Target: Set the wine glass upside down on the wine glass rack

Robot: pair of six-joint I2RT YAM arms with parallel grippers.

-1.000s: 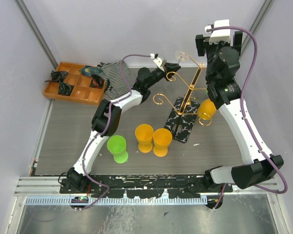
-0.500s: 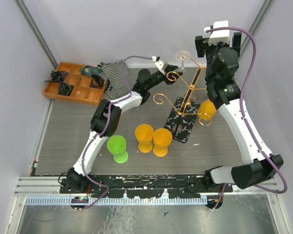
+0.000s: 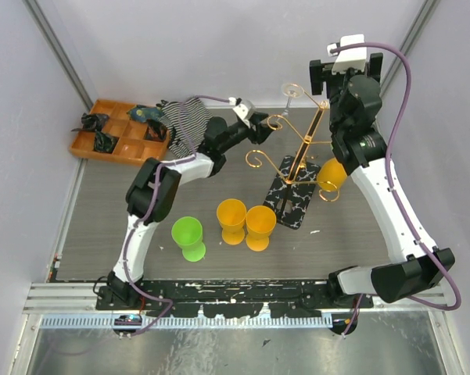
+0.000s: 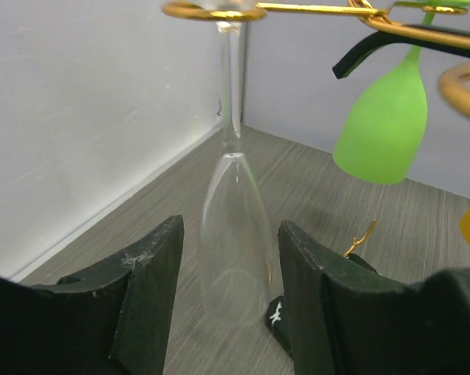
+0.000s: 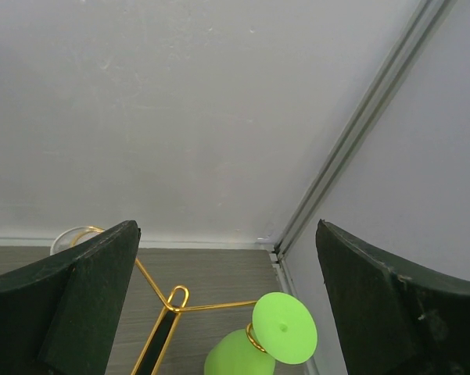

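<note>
At the far side of the grey, wood-grained tabletop (image 3: 102,219), the clear wine glass (image 4: 233,226) hung bowl-down from a thin gold wire ring of the wine glass rack (image 3: 303,152), its slender stem dropping straight from that ring. The left fingers (image 4: 148,297), matt black and blocky, stood apart and gripped nothing; we saw the glass through the gap between them. The right fingers (image 5: 82,289) were spread wide, with the pale wall and, lower down, part of the rack showing between them. A translucent green glass (image 4: 382,117) with a rounded bowl hung from a neighbouring scroll. The clear glass's foot was cut off by the top edge of the left wrist view. From above, its transparent bowl was almost impossible to make out.
</note>
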